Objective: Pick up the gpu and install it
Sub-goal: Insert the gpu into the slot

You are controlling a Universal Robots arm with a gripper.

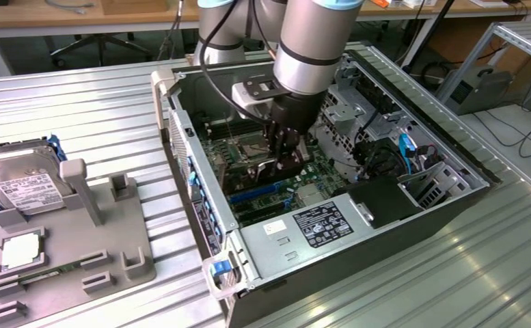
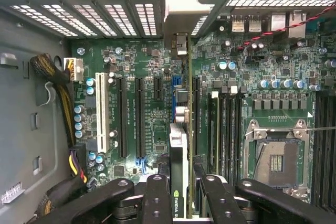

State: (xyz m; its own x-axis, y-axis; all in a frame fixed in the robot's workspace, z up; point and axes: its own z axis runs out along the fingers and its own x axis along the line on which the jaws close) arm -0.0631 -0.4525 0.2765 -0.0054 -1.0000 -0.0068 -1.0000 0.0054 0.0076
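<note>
The gpu [image 2: 180, 145] is held on edge by the pincer [image 2: 182, 182], whose black fingers [image 2: 156, 198] are closed against its two flat faces. In the wrist view the card is seen edge-on, and the word "NVIDIA" is read in light letters on its dark edge close to the pincer. Its far end is met by a pale metal bracket [image 2: 181, 3] at the row of vented slot covers [image 2: 105, 17] on the rear wall.

The card is held inside an open computer case [image 1: 338, 287], which is laid on its side on a ribbed metal counter [image 1: 83, 109]. It is stood over the green motherboard [image 2: 152, 66], between the long black slots [image 2: 139, 116] and the memory slots [image 2: 226, 124]. Whether it is seated in a slot cannot be told. A white slot [image 2: 100, 111] is seen farther out, beside a bundle of yellow and black cables [image 2: 58, 85]. The empty processor socket [image 2: 275, 158] is seen beyond the memory slots.

In the exterior view, a black label [image 1: 324, 224] with white print is stuck on the silver power supply [image 1: 292, 249], with a small white sticker beside it; neither can be read. At the exterior view's left, a grey holder [image 1: 110, 253] is set on the counter. A hard drive [image 1: 19, 181] with a white label is propped in it, its print too fine to be read, and a slim green memory stick [image 1: 51, 275] is laid near its front edge.
</note>
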